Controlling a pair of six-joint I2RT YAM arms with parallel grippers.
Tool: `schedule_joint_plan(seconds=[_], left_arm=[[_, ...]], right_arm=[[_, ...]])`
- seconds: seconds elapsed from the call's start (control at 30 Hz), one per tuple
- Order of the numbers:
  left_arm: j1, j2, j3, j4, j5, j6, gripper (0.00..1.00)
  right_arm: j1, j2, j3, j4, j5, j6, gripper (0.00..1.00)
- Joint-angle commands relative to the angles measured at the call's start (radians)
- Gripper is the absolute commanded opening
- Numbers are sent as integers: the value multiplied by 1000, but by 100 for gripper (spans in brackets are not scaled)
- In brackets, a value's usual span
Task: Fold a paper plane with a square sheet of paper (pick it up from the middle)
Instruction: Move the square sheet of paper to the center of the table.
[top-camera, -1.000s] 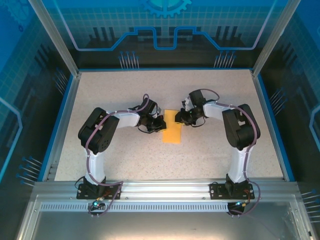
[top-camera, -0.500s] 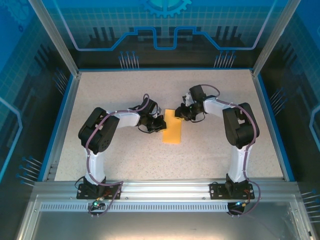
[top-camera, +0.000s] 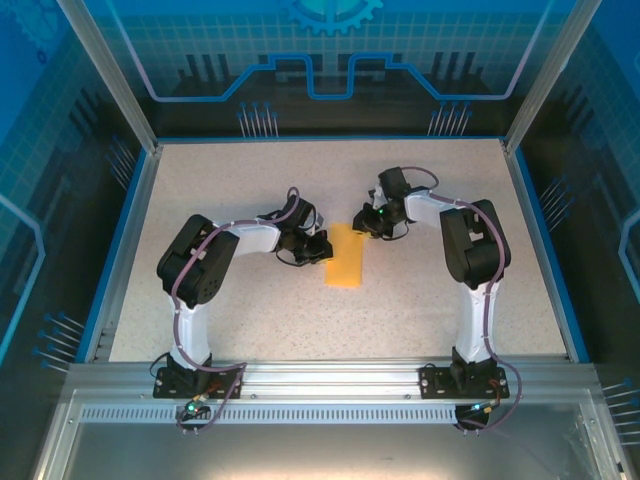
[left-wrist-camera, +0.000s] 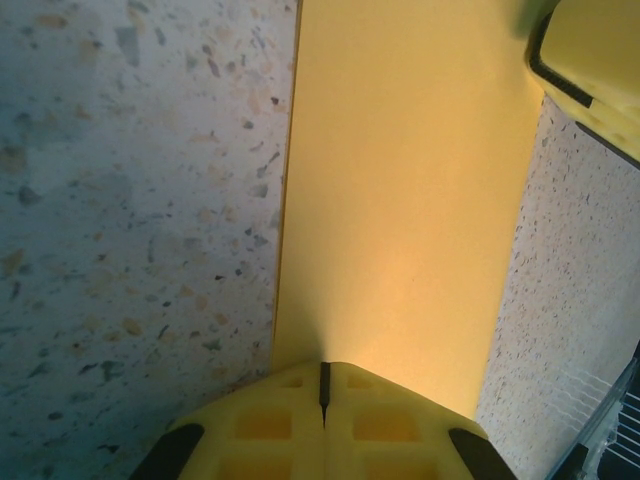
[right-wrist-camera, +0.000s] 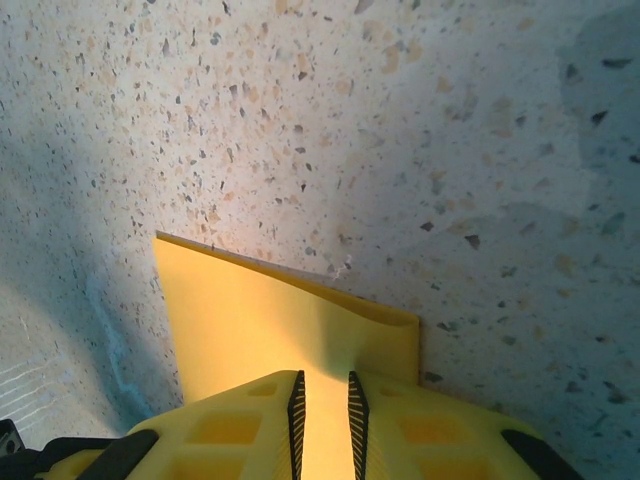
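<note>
The square sheet of paper (top-camera: 346, 262) lies on the table as a narrow orange-yellow strip, folded double, between the two arms. My left gripper (top-camera: 322, 249) is shut, and its tip (left-wrist-camera: 323, 368) rests on the paper (left-wrist-camera: 400, 200) near its left long edge. My right gripper (top-camera: 366, 226) sits over the strip's far right corner. Its jaws (right-wrist-camera: 323, 385) stand a narrow slit apart above the paper (right-wrist-camera: 250, 320), whose folded edge lifts slightly off the table. A right fingertip (left-wrist-camera: 595, 60) shows in the left wrist view at the paper's far corner.
The speckled table (top-camera: 250, 310) is ringed by a blue raised border (top-camera: 120, 250) and clear enclosure walls. Both arm bases stand on the metal rail (top-camera: 330, 380) at the near edge.
The right gripper has shifted slightly toward the far end of the strip and its wrist has turned. The left arm and the paper have stayed put.
</note>
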Motion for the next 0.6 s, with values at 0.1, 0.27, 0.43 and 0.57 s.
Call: schedule_joint_plan(seconds=[0.1,0.27,0.43,0.57], left_arm=[[-15,53,-24,-119,-65,21,0],[-14,52,-24,-120,-64,22,0],[-13,50,-24,-119,-63,23,0],[-14,25,-22,-119,-52,11,0]], right_arm=[[-5,6,37,-16,13,9,23],[-10,52,21,-5,56,24,22],[-14,71,31,-43,78,42,22],[11,42,30,-55,40,10,21]])
